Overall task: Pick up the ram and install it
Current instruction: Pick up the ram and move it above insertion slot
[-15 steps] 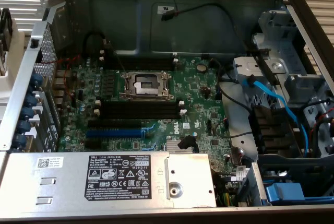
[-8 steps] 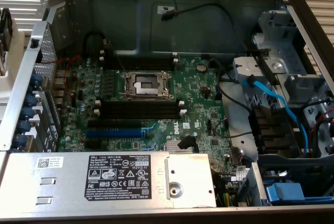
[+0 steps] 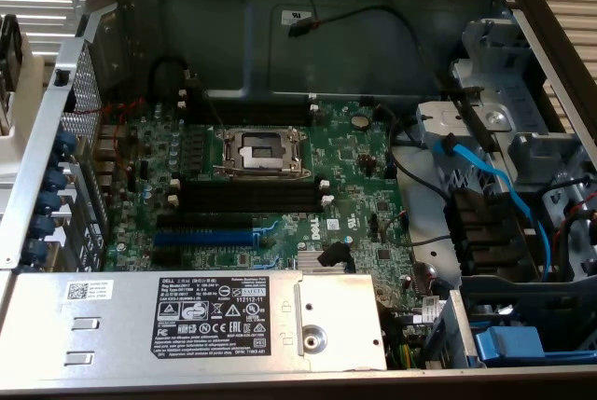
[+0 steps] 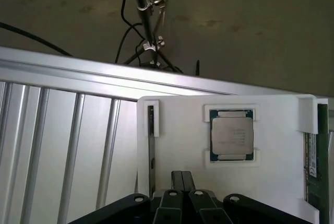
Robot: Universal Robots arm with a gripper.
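Exterior view: steeply down, close, into case (image 3: 233,18); wrist view: down onto white tray (image 4: 177,130).

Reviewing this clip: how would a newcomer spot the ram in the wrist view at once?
Find the white tray, which holds a square silver processor in its middle recess. The ram lies along the tray's right edge, beside that processor, tucked under a white clip. It is the only long, thin dark green strip there.
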